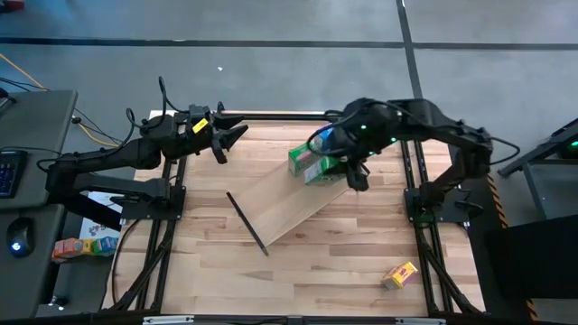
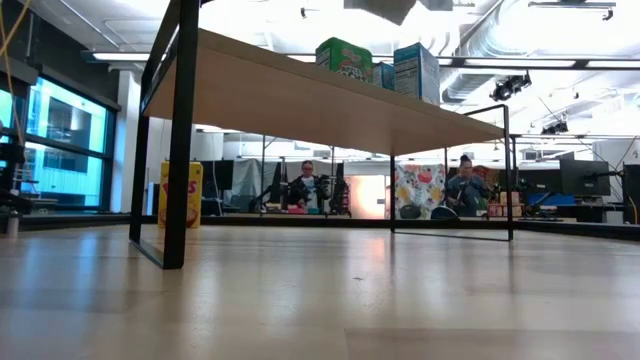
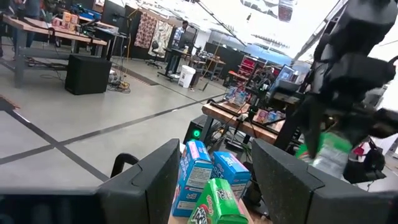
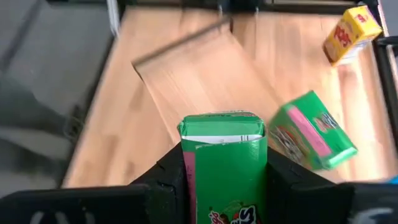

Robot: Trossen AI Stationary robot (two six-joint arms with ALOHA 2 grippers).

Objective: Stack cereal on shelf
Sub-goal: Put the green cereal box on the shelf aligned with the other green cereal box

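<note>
The shelf (image 1: 289, 203) lies slantwise across the table; the low view shows it raised on its black brackets (image 2: 180, 140). On its far end stand one green cereal box (image 1: 299, 159) (image 4: 311, 130) and two blue ones (image 3: 194, 168) (image 2: 416, 72). My right gripper (image 1: 350, 173) hangs over that end, shut on a second green box (image 4: 225, 171) (image 3: 326, 149). A yellow box (image 1: 400, 274) (image 4: 349, 28) lies on the tabletop near the right front. My left gripper (image 1: 233, 135) (image 3: 214, 163) is open and waits at the table's far left, facing the boxes. My right gripper pinches the green box between its two fingers (image 4: 171, 180), one on each opposite side wall (image 4: 189, 168). The fingers come from above, pointing down, and the box's free end (image 4: 221, 127) points toward the shelf. The box is lifted clear, beside the green box that stands there.
Black frame rails (image 1: 420, 194) run along the table's left and right sides. Bare board runs from the standing boxes to the shelf's near bracket (image 1: 246, 221). Small colourful items (image 1: 77, 246) sit off the table at the left. People sit at desks in the room behind (image 2: 305, 185).
</note>
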